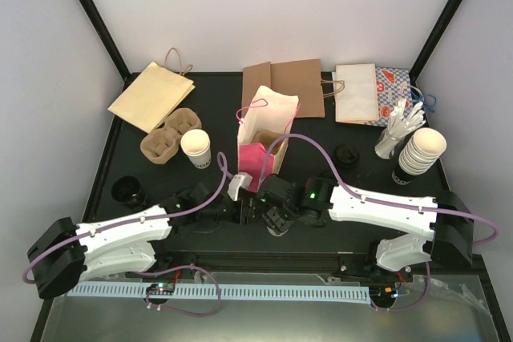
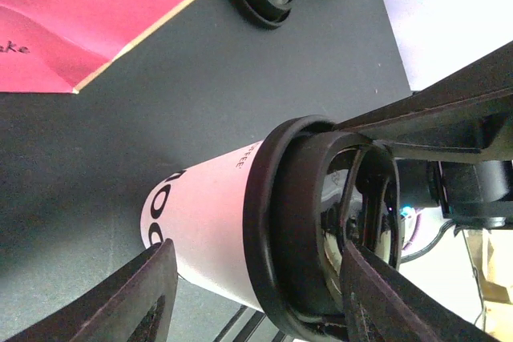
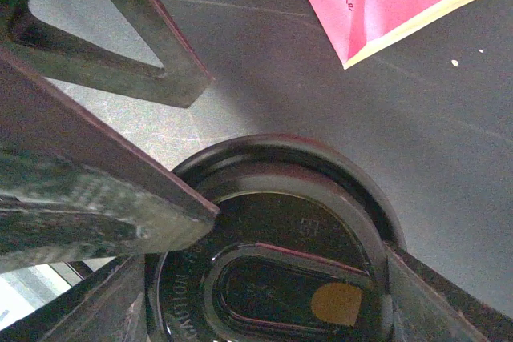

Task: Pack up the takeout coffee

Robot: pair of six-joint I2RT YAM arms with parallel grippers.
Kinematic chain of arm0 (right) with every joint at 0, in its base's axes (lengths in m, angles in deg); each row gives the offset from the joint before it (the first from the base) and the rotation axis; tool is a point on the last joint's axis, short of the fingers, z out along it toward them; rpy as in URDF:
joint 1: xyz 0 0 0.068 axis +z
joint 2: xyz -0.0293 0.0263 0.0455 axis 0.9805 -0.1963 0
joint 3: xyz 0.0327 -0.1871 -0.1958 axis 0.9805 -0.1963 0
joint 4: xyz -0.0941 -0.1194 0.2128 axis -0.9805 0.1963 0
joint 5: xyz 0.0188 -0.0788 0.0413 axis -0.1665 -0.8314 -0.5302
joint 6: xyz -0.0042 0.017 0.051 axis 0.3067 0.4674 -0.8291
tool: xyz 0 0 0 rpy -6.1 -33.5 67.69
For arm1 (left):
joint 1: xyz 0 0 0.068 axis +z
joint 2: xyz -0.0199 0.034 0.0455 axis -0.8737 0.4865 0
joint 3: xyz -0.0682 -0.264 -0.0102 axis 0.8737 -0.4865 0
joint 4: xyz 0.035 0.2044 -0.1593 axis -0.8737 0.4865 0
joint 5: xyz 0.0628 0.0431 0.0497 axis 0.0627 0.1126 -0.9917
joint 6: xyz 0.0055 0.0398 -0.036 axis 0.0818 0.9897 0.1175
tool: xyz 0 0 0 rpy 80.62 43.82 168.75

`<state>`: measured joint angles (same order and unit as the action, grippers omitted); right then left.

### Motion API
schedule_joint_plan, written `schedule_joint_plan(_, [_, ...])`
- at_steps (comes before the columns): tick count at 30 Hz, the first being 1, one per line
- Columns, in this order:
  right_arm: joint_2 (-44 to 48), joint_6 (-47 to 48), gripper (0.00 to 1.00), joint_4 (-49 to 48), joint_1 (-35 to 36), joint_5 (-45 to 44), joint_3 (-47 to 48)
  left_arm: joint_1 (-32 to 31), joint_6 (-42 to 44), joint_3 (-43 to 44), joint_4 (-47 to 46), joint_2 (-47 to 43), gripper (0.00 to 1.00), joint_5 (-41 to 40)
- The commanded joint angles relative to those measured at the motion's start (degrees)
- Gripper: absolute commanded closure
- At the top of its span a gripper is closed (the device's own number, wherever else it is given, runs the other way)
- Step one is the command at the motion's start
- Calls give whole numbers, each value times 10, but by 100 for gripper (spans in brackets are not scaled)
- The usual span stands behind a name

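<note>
The takeout coffee is a small white paper cup (image 2: 204, 222) with dark print low on its side and a black lid (image 3: 288, 278) on it. In the top view it is hidden under the two grippers at the table's near middle. My right gripper (image 3: 280, 302) (image 1: 282, 215) is shut on the lid's rim. My left gripper (image 2: 256, 294) (image 1: 253, 212) is open, with one finger by the cup's base and one across the lid top. The white paper bag with the pink front (image 1: 264, 130) stands open just behind them.
A second, open white cup (image 1: 195, 148) stands by a pulp cup carrier (image 1: 170, 134). Flat paper bags (image 1: 152, 95) (image 1: 292, 86) (image 1: 357, 94) lie at the back. A stack of cream cups (image 1: 421, 154), a cup of stirrers (image 1: 393, 138) and loose black lids (image 1: 347, 152) (image 1: 128, 190) sit at the sides.
</note>
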<state>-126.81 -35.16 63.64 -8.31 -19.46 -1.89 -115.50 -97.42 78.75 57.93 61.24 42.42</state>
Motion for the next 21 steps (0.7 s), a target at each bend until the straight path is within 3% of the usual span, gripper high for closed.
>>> schedule_joint_plan(1, [-66, -13, 38, 34, 9, 91, -64, -2, 15, 27, 28, -42, 43, -34])
schedule_joint_plan(21, [-143, -29, 38, 120, 30, 41, -34, 0, 18, 13, 77, -80, 43, -58])
